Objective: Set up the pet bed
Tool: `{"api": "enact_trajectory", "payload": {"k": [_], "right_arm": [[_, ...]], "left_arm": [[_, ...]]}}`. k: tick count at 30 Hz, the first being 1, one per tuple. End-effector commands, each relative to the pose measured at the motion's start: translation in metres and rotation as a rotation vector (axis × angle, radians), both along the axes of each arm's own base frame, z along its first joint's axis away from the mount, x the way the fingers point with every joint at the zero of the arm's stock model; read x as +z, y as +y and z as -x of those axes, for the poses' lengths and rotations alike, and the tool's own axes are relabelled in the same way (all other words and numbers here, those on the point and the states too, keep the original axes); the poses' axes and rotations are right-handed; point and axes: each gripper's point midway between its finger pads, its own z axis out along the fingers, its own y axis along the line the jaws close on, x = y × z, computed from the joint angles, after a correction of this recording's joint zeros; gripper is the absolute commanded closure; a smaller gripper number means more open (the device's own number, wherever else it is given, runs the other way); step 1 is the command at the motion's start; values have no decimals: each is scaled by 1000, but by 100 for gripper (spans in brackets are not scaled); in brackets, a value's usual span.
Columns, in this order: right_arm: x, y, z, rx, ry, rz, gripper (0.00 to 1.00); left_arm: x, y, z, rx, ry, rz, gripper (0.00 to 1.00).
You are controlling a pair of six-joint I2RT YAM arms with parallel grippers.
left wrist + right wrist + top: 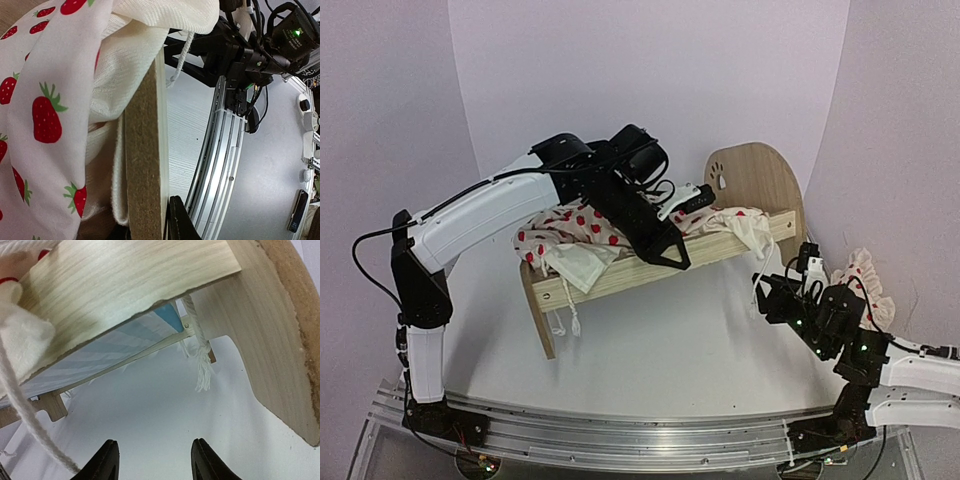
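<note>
The pet bed [720,240] is held up, tilted, over the middle of the table, paw-print headboard [752,172] to the right and footboard [538,305] to the left. A cream duvet with red strawberries [570,228] lies bunched over it, one cream edge hanging down the front. My left gripper [668,255] is shut on the bed's front side rail [145,165]; the rail's raw edge stands between the jaws, with one dark finger [178,222] against its outer face. My right gripper [154,462] hovers open and empty over the table, below the rail [125,290] and beside the headboard [265,345]. The striped mattress [100,357] shows from beneath.
A ruffled red-dotted pillow [865,283] lies on the table right of the right arm. A knotted white cord [201,352] hangs from the duvet near the headboard, and another cord [30,425] crosses the right wrist view. A metal track [620,435] runs along the near table edge.
</note>
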Motion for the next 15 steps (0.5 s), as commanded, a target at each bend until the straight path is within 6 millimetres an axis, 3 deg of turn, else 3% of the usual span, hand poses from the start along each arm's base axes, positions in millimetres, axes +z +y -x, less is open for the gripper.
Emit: {"api": "enact_trajectory", "payload": {"k": [1, 5, 11, 15], "right_arm": [[40, -6, -5, -52, -218, -40, 55], [51, -16, -14, -154, -302, -8, 55], [92, 0, -25, -161, -438, 67, 54], [118, -7, -21, -199, -506, 59, 54]], "left_arm": [[254, 15, -8, 30, -571, 652, 100], [258, 15, -2, 20, -523, 676, 100], [250, 12, 12, -2, -378, 681, 100], [248, 13, 19, 2, -283, 685, 100]]}}
